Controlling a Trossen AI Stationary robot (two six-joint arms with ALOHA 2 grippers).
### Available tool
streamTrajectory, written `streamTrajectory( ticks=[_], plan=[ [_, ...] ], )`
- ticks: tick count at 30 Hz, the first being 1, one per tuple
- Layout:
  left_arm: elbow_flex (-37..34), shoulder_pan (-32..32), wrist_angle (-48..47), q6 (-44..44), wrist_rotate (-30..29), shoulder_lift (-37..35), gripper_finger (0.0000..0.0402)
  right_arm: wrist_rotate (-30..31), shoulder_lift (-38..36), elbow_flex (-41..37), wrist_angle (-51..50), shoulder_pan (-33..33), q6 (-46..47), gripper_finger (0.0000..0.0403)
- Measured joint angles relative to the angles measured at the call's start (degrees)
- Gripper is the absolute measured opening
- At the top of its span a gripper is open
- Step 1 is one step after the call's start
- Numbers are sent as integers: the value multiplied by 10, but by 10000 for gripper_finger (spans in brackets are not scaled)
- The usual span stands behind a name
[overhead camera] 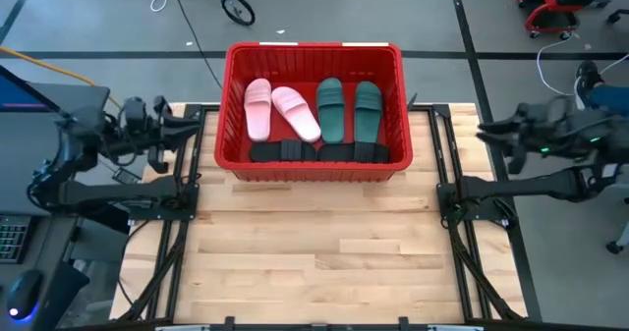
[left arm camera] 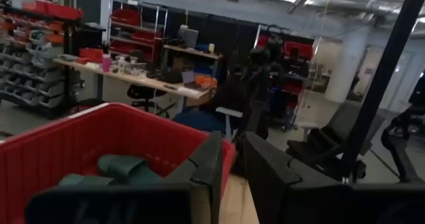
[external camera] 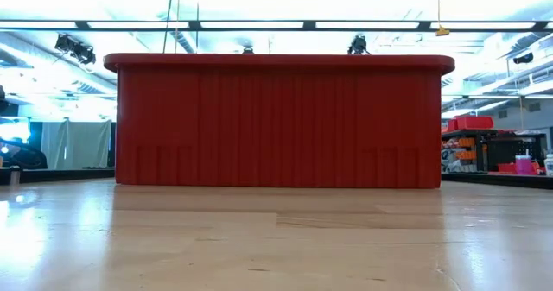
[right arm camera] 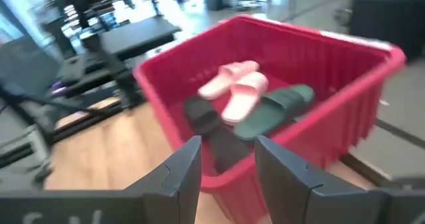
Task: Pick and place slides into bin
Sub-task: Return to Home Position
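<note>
The red bin (overhead camera: 313, 47) stands at the table's far middle. All the slides lie in it: two pale pink (overhead camera: 258, 108) at the left, two dark green (overhead camera: 369, 110) at the right, and two black (overhead camera: 280, 151) along the near wall. My left gripper (overhead camera: 192, 125) is open and empty beside the bin's left side, over the table's left edge. My right gripper (overhead camera: 486, 133) is open and empty off the bin's right side, near the table's right edge. The right wrist view shows the pink slides (right arm camera: 239, 91), a green slide (right arm camera: 279, 108) and a black slide (right arm camera: 202, 114) in the bin.
The bare wooden tabletop (overhead camera: 314, 252) stretches from the bin to the near edge. Dark frame rails (overhead camera: 167, 213) run along both sides of the table. In the low view the bin's near wall (external camera: 278, 123) fills the middle.
</note>
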Motion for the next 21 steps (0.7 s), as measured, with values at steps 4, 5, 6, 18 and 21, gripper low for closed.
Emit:
streamTrajectory(
  ticks=[4,5,6,18,21],
  plan=[
    [-123,0,107,-19,3,-35,67,4,-62,-156,96,0,25,145],
    [-160,0,141,-28,3,-40,69,-7,-74,-195,129,0,18,145],
    [-193,0,177,-32,2,-44,70,-21,-85,-229,165,0,11,145],
    [-427,-99,486,-81,2,-40,41,-112,-142,-465,448,0,-14,145],
    [-430,-140,488,-108,1,-40,28,-113,-142,-481,448,1,24,145]
  ],
)
